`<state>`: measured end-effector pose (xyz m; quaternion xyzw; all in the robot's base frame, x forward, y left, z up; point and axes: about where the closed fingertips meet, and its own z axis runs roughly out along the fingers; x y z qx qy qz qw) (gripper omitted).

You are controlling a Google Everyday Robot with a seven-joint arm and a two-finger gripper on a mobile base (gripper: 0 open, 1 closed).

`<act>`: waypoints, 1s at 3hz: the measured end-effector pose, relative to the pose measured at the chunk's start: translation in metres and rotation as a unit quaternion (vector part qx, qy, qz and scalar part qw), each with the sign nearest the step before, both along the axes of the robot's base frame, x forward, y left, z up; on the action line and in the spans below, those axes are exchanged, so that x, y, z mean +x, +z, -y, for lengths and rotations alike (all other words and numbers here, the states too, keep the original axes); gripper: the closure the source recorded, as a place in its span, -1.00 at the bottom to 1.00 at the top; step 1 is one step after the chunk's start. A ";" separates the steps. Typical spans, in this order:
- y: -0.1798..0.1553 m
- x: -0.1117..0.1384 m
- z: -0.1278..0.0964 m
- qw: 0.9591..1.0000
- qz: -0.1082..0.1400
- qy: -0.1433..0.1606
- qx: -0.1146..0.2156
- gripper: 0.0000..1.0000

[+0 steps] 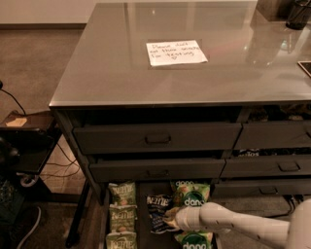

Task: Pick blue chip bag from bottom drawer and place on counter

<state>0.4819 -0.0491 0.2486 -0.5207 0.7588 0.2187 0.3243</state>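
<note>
The blue chip bag [156,210] lies in the open bottom drawer [142,238], between pale green bags on its left and bright green "dang" bags on its right. My gripper [171,221] reaches in from the lower right on a white arm and sits at the blue bag's lower right edge, touching or just over it. The arm's end hides that corner of the bag. The counter [112,68] is above, glossy grey, with a white handwritten note [176,52] on it.
Pale green bags [121,217] lie in a column at the drawer's left. Dang bags [192,194] lie right of the blue bag. Two drawers with pull handles [158,138] jut out above the bottom drawer. A dark low cart [24,141] stands at left. A dark container [297,13] stands on the counter's far right.
</note>
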 end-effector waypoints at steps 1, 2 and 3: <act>0.049 -0.019 0.003 1.000 0.025 0.007 0.001 1.00; 0.113 -0.024 -0.001 0.997 0.069 0.020 -0.016 1.00; 0.169 -0.013 0.002 0.992 0.110 0.025 -0.049 1.00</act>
